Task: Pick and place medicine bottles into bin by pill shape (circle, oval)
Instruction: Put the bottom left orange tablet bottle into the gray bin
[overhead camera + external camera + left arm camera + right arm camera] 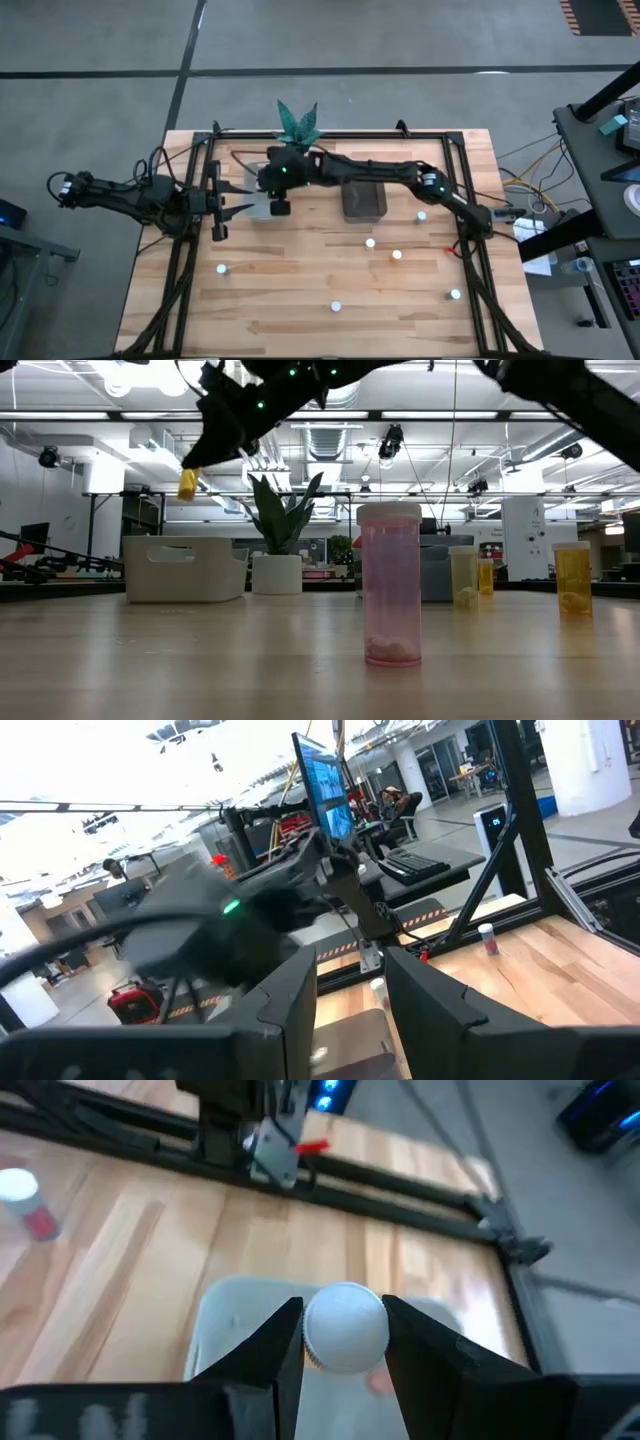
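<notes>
Right claw point(343, 1342): clamped on white-capped medicine bottle point(345, 1327), hung directly above the pale clear bin point(225, 1315). Dark grey bin point(364, 201) just beside. Left claw point(238, 198): parted, empty, at desk point(300, 290) edge near the clear bin.

A grey concrete floor point(400, 35) is spreading around the wooden table point(300, 285), crossed by dark seams. A potted plant point(280, 530) is standing at the table's far edge. Overhead, ceiling lights point(520, 415) are glowing in long strips among exposed ducts point(330, 440). A white pillar point(520, 535) is rising at the back. Off to one side, a monitor point(325, 795) is shining blue above a keyboard point(415, 865), and a person point(395, 805) is sitting beyond it.
</notes>
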### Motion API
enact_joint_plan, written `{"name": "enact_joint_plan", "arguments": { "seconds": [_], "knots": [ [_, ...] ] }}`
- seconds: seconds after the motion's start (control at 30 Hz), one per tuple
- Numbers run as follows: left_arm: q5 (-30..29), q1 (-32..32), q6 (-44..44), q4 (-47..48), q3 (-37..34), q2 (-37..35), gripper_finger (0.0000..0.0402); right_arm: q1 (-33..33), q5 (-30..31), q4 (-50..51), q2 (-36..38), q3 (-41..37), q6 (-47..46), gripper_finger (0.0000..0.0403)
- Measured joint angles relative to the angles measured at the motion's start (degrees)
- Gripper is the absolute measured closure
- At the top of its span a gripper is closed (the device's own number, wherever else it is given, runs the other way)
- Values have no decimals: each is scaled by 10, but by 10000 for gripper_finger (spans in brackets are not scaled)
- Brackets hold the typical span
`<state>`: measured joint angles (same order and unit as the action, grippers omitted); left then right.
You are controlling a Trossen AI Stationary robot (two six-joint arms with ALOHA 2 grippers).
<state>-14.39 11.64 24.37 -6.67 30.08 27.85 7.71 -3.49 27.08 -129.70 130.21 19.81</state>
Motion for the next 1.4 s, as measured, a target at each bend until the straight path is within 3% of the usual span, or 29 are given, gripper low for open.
{"name": "enact_joint_plan", "arguments": {
  "seconds": [0.17, 0.53, 1.4],
  "knots": [
    [0, 0, -1, 0, -14, -29, 295, 28, -55, 45, -32, 42, -18, 286],
    [0, 0, -17, -4, -25, -81, 295, 55, -56, 40, -36, 26, -19, 284],
    [3, 0, -15, 0, -33, -89, 295, 33, -55, -19, -36, -48, -24, 284]
  ]
}}
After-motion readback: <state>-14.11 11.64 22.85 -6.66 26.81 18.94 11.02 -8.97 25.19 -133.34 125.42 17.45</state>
